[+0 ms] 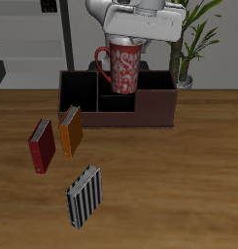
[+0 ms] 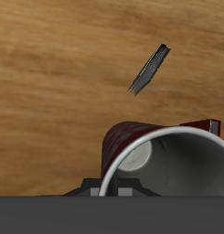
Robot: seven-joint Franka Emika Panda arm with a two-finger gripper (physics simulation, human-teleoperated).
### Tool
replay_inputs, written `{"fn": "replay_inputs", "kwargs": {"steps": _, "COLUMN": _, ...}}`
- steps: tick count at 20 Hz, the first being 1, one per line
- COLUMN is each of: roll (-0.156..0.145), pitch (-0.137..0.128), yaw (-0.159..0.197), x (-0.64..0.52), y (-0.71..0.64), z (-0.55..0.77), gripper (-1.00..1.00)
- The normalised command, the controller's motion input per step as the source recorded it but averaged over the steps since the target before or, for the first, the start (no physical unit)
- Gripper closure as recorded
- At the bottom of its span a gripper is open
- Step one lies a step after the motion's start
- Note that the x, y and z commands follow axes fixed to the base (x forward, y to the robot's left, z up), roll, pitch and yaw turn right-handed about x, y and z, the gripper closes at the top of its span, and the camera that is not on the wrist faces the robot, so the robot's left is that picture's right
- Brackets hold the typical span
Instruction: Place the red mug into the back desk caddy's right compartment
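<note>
My gripper (image 1: 124, 43) is shut on the rim of the red mug (image 1: 123, 70), a red speckled mug with its loop handle out to one side. It holds the mug upright in the air, just above the back desk caddy (image 1: 159, 115), over the small middle cubbies between the two end sections. The mug's base is about level with the caddy's top edge. In the wrist view the mug's pale rim and grey-white inside (image 2: 168, 174) show close up, with the wooden table beyond. My fingers show at the bottom there.
A red book (image 1: 42, 146), an orange book (image 1: 71, 130) and a black-and-white striped book (image 1: 85, 195) stand on the table in front of the caddy. The striped book also shows in the wrist view (image 2: 150, 70). A potted plant (image 1: 193, 44) stands behind the caddy's end.
</note>
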Motion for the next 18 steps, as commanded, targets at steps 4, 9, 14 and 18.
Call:
{"fn": "replay_inputs", "kwargs": {"steps": 4, "roll": -0.041, "pitch": -0.011, "yaw": -0.019, "x": -0.35, "y": -0.17, "z": 0.17, "gripper": 1.00}}
{"fn": "replay_inputs", "kwargs": {"steps": 9, "roll": -0.033, "pitch": 0.003, "yaw": -0.011, "x": -0.30, "y": -0.04, "z": 0.07, "gripper": 1.00}}
{"fn": "replay_inputs", "kwargs": {"steps": 14, "roll": 0.006, "pitch": -0.004, "yaw": -0.005, "x": -0.44, "y": 0.08, "z": 0.03, "gripper": 1.00}}
{"fn": "replay_inputs", "kwargs": {"steps": 18, "roll": 0.022, "pitch": 0.006, "yaw": 0.009, "x": -0.44, "y": 0.17, "z": -0.03, "gripper": 1.00}}
